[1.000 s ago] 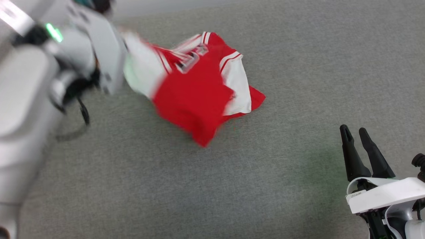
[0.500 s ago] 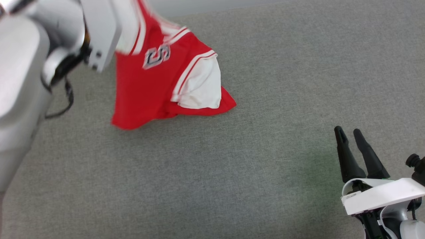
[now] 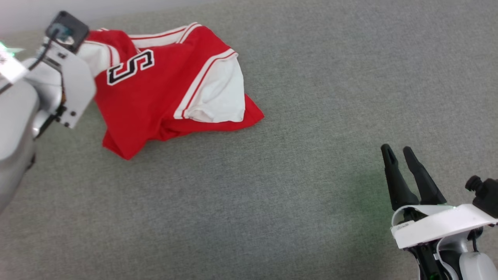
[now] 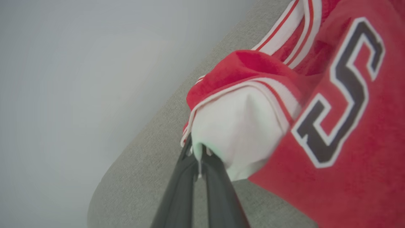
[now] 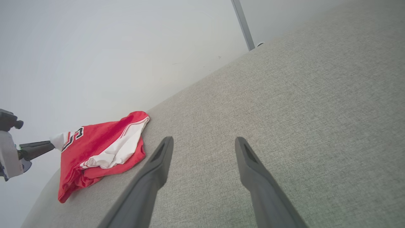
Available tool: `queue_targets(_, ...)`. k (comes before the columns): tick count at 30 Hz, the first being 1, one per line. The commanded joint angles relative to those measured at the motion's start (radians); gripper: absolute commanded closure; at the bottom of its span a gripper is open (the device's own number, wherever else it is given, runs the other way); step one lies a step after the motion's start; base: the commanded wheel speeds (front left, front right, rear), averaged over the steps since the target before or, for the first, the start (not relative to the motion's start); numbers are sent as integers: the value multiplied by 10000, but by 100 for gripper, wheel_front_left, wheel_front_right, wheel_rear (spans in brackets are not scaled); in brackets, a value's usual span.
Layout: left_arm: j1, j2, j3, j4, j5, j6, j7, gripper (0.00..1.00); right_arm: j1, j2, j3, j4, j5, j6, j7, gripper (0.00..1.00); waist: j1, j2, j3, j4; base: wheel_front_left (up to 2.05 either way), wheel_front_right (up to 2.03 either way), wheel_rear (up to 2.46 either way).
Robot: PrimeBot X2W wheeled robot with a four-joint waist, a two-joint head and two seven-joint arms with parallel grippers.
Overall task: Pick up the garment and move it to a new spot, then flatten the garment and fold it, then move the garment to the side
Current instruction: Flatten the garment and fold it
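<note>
The garment (image 3: 163,97) is now laid on the grey counter (image 3: 272,202), near its far left corner. The printed letter (image 3: 130,67) is turned upward and one white sleeve (image 3: 218,97) is spread on top. Half a second ago the garment was hung in the air from the left gripper (image 4: 198,150). Since then it has been lowered, and most of the cloth is rested on the counter. The other white sleeve (image 4: 240,136) is still pinched by the fingers (image 4: 218,177) of this gripper, which are clenched on it. The right gripper (image 3: 397,153) is held well apart from the garment, at the near right, with its fingers released and empty. The move to a new spot is judged nearly done. As the cloth is still bunched, letting go and flattening are expected next.
</note>
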Motion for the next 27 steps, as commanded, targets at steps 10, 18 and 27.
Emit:
queue_targets(10, -472, -321, -257, 2561, -258, 14, -1580, 0, -196, 24, 161, 152, -60, -11, -78, 0, 0, 0, 232, -191, 0, 0, 0)
queue_targets(18, -287, -843, 725, 3579, -1545, 23, -2447, 0, -131, -120, 290, 114, -533, -11, 346, 0, 0, 0, -246, 300, 0, 0, 0)
queue_targets(27, 1342, -1600, 2232, 2763, -3935, 17, -4169, 0, -584, -1064, 1009, 63, -1447, -11, 1616, 0, 0, 0, -1021, 1312, 0, 0, 0)
